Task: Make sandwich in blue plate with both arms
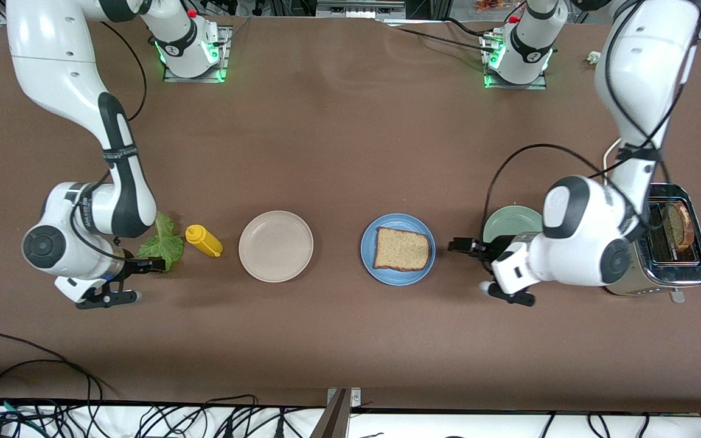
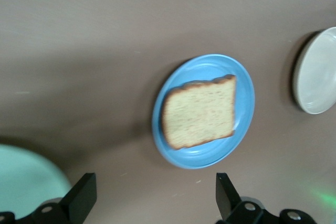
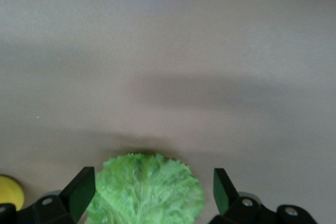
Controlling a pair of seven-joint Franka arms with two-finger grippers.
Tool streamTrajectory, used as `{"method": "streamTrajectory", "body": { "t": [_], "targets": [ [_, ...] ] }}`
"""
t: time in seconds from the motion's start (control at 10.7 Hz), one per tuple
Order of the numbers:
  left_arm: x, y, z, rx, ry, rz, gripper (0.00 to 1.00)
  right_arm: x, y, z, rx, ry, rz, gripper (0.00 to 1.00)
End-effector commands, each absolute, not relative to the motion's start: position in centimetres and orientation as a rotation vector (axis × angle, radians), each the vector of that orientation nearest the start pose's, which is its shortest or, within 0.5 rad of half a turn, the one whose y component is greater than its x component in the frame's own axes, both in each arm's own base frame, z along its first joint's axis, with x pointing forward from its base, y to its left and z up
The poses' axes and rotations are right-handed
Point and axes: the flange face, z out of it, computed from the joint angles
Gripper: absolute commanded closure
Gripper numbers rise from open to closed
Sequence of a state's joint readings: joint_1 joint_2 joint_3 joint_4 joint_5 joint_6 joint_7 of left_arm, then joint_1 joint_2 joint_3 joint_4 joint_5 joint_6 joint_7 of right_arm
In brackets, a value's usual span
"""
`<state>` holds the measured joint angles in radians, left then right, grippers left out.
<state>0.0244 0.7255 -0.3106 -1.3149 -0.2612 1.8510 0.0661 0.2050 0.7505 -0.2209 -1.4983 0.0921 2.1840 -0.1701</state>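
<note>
The blue plate (image 1: 369, 246) lies mid-table with one brown bread slice (image 1: 402, 249) flat on it. My left gripper (image 1: 467, 266) hangs open and empty beside the plate, toward the left arm's end; in its wrist view the plate (image 2: 244, 85) and bread (image 2: 199, 111) lie ahead of the gripper (image 2: 156, 198). A second slice (image 1: 678, 224) stands in the toaster (image 1: 661, 277). The green lettuce leaf (image 1: 162, 243) lies at the right arm's end. My right gripper (image 1: 146, 281) is open over it, the leaf (image 3: 144, 190) showing between the fingers (image 3: 81, 192), not gripped.
A yellow squeeze bottle (image 1: 203, 240) lies beside the lettuce. A beige-white plate (image 1: 275, 246) sits between the bottle and the blue plate. A pale green plate (image 1: 512, 222) is partly hidden under the left arm, next to the toaster. Cables run along the table's near edge.
</note>
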Motion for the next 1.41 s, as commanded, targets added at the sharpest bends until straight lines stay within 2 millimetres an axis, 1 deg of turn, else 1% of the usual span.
{"method": "streamTrajectory", "body": {
  "t": [0.0,0.19,0.28,0.38,0.47,0.56,0.66,0.75,0.84,1.03,1.13,1.22,1.31],
  "targets": [
    [69.2,-11.5,39.1,-3.330,0.410,0.242,0.00,68.7,2.7,20.4,-3.172,-0.244,0.084,0.00],
    [68.0,-9.6,44.2,-3.222,0.424,0.188,0.00,66.4,3.5,18.5,-3.164,-0.187,0.073,0.00],
    [67.3,-9.0,46.6,-3.177,0.425,0.176,0.00,65.5,3.9,17.7,-3.160,-0.192,0.059,0.00],
    [66.2,-8.0,49.0,-3.150,0.411,0.191,0.00,65.3,3.9,17.3,-3.160,-0.193,0.052,0.00],
    [65.0,-6.8,51.4,-3.141,0.392,0.201,0.00,65.3,3.9,17.3,-3.159,-0.219,0.057,0.18],
    [63.7,-6.0,53.6,-3.126,0.436,0.219,0.00,65.3,3.9,17.6,-3.156,-0.250,0.058,0.51],
    [62.8,-4.7,55.4,-3.117,0.493,0.213,0.00,65.5,3.9,18.4,-3.148,-0.311,0.047,0.82],
    [62.2,-3.5,57.4,-3.105,0.554,0.168,0.00,65.5,4.9,19.3,-3.128,-0.349,0.077,1.00],
    [61.5,-2.4,58.5,-3.111,0.566,0.175,0.00,65.6,5.3,21.0,-3.118,-0.354,0.070,1.00],
    [61.0,-3.1,59.4,-3.109,0.560,0.174,0.00,65.6,5.7,23.6,-3.104,-0.378,0.068,1.00],
    [59.8,-4.4,60.6,-3.092,0.548,0.152,0.00,65.6,6.0,25.5,-3.093,-0.400,0.051,1.00],
    [59.3,-4.8,60.5,-3.085,0.518,0.163,0.00,65.8,6.2,27.6,-3.082,-0.454,0.032,1.00],
    [58.6,-6.2,60.9,-3.057,0.565,0.157,0.00,65.7,6.2,29.4,-3.069,-0.507,0.018,1.00]
  ]
}}
